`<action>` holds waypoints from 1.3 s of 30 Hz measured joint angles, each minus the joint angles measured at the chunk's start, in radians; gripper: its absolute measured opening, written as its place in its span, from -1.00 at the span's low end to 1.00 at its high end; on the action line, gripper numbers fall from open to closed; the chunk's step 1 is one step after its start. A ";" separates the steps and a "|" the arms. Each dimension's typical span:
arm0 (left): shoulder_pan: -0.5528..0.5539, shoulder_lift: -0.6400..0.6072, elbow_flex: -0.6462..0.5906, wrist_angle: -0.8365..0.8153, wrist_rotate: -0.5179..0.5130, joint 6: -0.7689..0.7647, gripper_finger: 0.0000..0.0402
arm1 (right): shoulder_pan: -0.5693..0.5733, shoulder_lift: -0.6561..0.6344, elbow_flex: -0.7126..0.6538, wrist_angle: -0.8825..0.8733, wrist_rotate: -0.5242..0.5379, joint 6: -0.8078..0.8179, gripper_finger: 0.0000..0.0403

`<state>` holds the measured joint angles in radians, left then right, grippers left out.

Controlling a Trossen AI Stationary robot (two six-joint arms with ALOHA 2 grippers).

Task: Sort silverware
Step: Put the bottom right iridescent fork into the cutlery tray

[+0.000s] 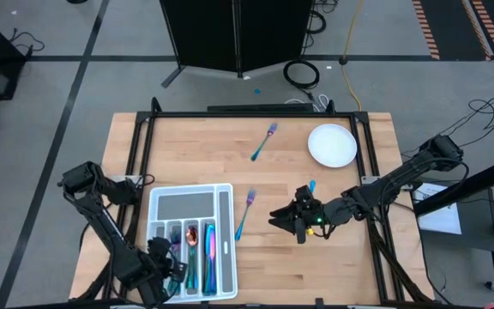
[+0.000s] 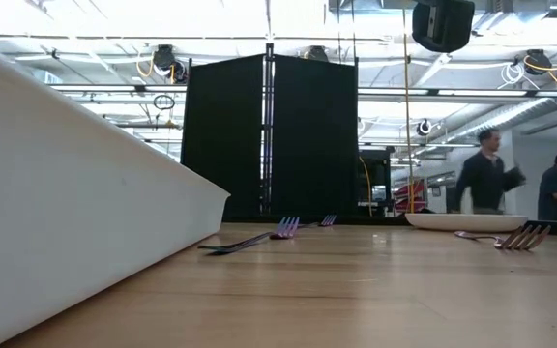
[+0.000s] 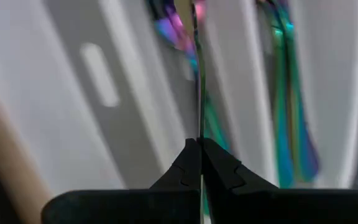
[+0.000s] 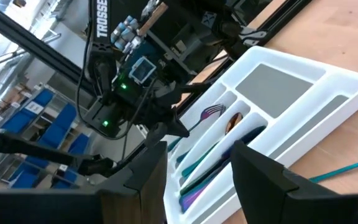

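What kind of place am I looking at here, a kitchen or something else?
Probably a robotics lab or workshop, not a kitchen. A wooden table stands on a bare floor with loose cables, a black partition behind it, and exposed ceiling pipes overhead.

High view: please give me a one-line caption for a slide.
Left hand, shut, over the white tray; right hand open at mid-table; three forks and a plate on the wood.

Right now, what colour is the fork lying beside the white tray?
Teal-blue handle, purple tines: the slim metal fork, best in the high view.
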<state>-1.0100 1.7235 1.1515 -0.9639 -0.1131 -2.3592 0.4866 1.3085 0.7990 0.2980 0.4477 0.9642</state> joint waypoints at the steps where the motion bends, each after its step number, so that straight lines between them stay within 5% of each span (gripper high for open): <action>1: 0.003 0.002 0.000 0.018 -0.008 0.000 -1.00 | 0.000 0.000 0.000 -0.004 -0.006 0.000 -0.20; 34: 0.040 0.014 0.000 0.039 0.060 -0.016 -0.94 | 0.000 -0.001 0.000 -0.033 -0.035 0.011 -0.20; 39: 0.055 0.014 0.000 0.048 0.060 -0.018 -0.76 | 0.006 -0.001 0.000 -0.033 -0.044 0.002 -0.20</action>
<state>-0.9549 1.7378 1.1515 -0.9156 -0.0532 -2.3768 0.4927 1.3079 0.7990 0.2646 0.4034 0.9663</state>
